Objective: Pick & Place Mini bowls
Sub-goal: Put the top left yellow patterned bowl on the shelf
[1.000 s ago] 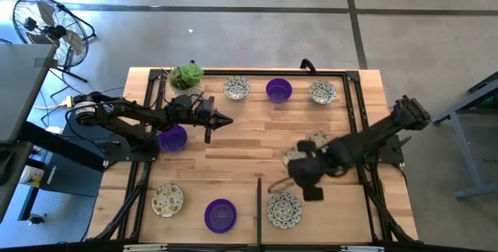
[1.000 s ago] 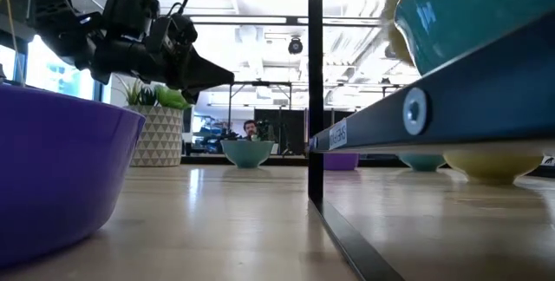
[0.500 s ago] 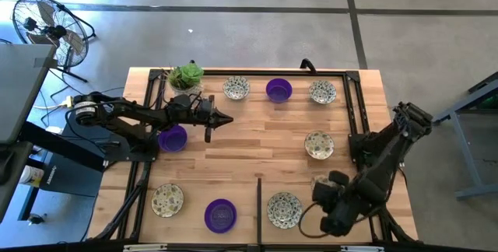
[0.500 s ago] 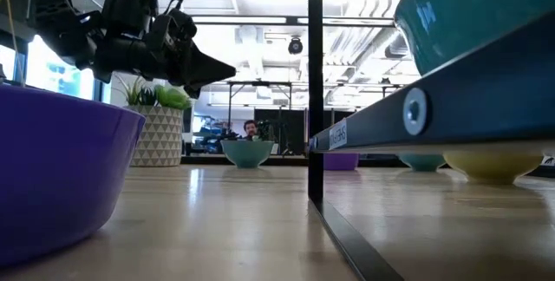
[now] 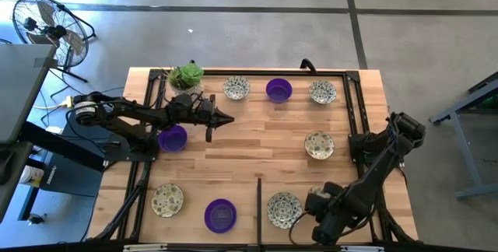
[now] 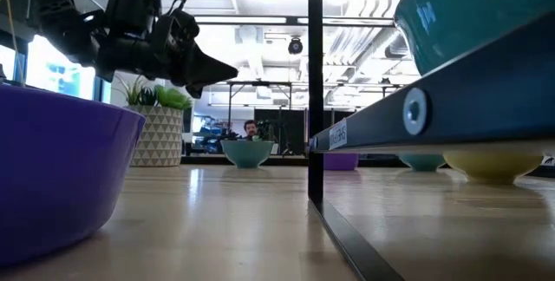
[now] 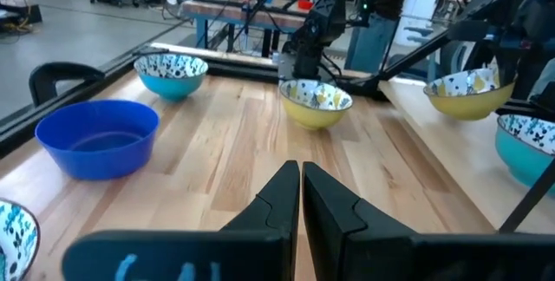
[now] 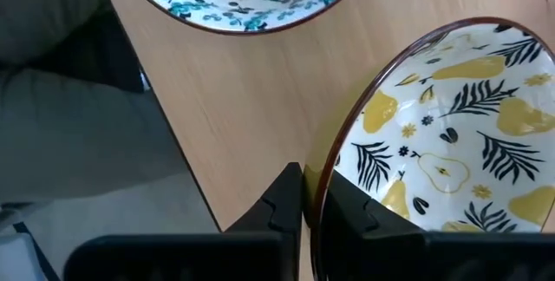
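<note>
1. Far left of the worktop [image 5: 249, 155]: left claw [image 5: 226, 119] closed, fingers pressed together with nothing between them, hanging above the wood and pointing toward the middle.
2. Just beside that arm, on the side nearer the front edge: a purple bowl [image 5: 173, 138], resting on the wood.
3. At the back edge, from the left: a potted plant [image 5: 187, 77], then a back row of three mini bowls, patterned [image 5: 236, 89], purple [image 5: 278, 90], patterned [image 5: 322, 92], set apart from one another.
4. Along the front edge, from the left: a speckled bowl [image 5: 167, 200], a second purple bowl [image 5: 220, 215], a teal-patterned bowl [image 5: 284, 209].
5. Right of the middle: a lone patterned bowl [image 5: 319, 145], standing by itself.
6. Front right corner: right claw [image 8: 308, 181] clamped on the rim of a pear-patterned bowl [image 8: 451, 142], one finger inside and one outside, near the teal-patterned bowl and close to the worktop's edge.
</note>
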Robot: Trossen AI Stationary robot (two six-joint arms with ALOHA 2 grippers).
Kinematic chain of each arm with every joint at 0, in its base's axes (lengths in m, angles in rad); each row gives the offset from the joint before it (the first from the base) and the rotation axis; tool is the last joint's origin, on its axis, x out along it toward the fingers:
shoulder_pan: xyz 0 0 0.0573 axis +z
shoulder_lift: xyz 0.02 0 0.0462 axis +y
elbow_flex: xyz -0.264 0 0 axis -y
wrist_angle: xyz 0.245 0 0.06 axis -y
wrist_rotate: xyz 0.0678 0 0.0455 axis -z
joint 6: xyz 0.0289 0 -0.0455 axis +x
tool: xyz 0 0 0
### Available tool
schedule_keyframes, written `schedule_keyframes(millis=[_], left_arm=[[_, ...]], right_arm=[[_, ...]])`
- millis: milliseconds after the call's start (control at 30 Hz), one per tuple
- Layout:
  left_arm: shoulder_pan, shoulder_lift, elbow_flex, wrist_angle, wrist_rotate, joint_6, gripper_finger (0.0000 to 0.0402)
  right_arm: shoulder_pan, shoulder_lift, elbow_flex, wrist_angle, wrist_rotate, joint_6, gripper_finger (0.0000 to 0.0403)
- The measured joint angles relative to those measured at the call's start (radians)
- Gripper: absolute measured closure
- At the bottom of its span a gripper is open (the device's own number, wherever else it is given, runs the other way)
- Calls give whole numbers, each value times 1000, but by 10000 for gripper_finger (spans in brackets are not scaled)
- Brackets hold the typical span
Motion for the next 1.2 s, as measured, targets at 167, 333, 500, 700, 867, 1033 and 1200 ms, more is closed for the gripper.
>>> schedule_keyframes(millis=[167,333,500,700,867,1033,1200], left_arm=[[0,0,0,-1,0,0,387],[0,0,0,-1,1,-1,387],[0,0,0,-9,1,-1,387],[0,0,0,-19,1,-1,387],[0,0,0,-22,1,-1,387],[0,0,0,-23,1,-1,387],[0,0,0,-23,1,-1,387]], right_arm=[[-3,0,0,29,6,-19,386],[-16,0,0,33,1,-24,385],[-26,10,0,35,-11,-52,384],[-42,51,1,51,-114,-106,381],[-43,57,0,80,-119,-107,362],[-44,58,0,101,-137,-71,322],[-64,58,0,113,-179,-45,287]])
